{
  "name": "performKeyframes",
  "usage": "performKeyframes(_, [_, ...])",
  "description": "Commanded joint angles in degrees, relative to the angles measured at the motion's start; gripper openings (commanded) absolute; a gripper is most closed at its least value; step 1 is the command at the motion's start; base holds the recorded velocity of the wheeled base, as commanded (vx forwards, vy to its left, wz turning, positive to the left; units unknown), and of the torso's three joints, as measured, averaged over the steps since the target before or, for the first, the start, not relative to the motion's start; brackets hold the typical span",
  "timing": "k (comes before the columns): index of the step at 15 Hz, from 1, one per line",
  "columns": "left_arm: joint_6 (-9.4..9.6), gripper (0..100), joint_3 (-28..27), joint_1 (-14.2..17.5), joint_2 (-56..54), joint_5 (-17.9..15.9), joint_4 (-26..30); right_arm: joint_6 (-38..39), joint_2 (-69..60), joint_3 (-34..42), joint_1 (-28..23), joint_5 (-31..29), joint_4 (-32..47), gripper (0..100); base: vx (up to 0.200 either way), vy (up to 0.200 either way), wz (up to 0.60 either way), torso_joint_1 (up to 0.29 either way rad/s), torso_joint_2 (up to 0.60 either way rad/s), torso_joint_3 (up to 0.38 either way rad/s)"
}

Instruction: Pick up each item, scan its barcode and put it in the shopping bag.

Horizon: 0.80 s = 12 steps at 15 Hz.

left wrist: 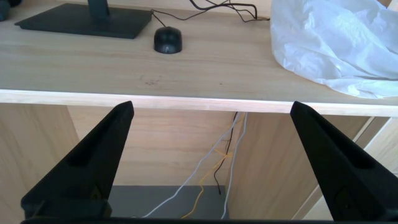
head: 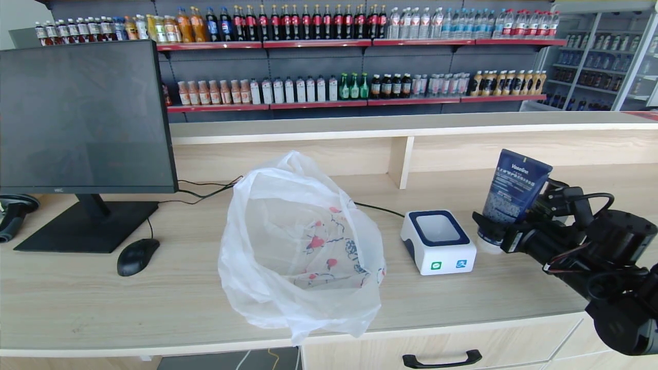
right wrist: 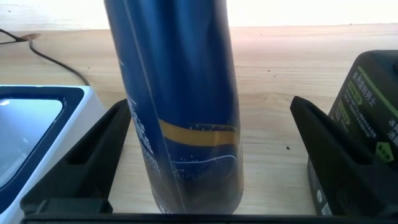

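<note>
A dark blue tube (head: 516, 190) (right wrist: 180, 112) stands upright on its white cap on the wooden counter (head: 103, 308), just right of the white barcode scanner (head: 437, 241) (right wrist: 31, 124). My right gripper (head: 497, 232) (right wrist: 208, 109) is open around the tube's lower part, with a visible gap on one side. The white plastic shopping bag (head: 300, 246) (left wrist: 336, 43) stands open in the middle of the counter, left of the scanner. My left gripper (left wrist: 211, 109) is open and holds nothing, low in front of the counter's front edge.
A dark green package (right wrist: 367, 124) sits close beside the tube. A monitor (head: 85, 118) and a black mouse (head: 136, 256) (left wrist: 168, 40) occupy the counter's left part. Cables run behind the bag. A raised shelf ledge borders the back.
</note>
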Motion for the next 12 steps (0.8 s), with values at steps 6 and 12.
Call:
performKeyframes(6, [0.04, 100, 0.01, 0.01, -0.02, 0.01, -0.01, 0.83, -0.84, -0.71, -0.36, 0.01, -0.08, 0, 0.0, 0.0, 0.0, 0.0, 0.0, 0.0])
performKeyframes(12, [-0.04, 100, 0.01, 0.01, -0.02, 0.01, -0.01, 1.09, -1.46, -0.88, -0.36, 0.01, -0.08, 0, 0.0, 0.0, 0.0, 0.0, 0.0, 0.0])
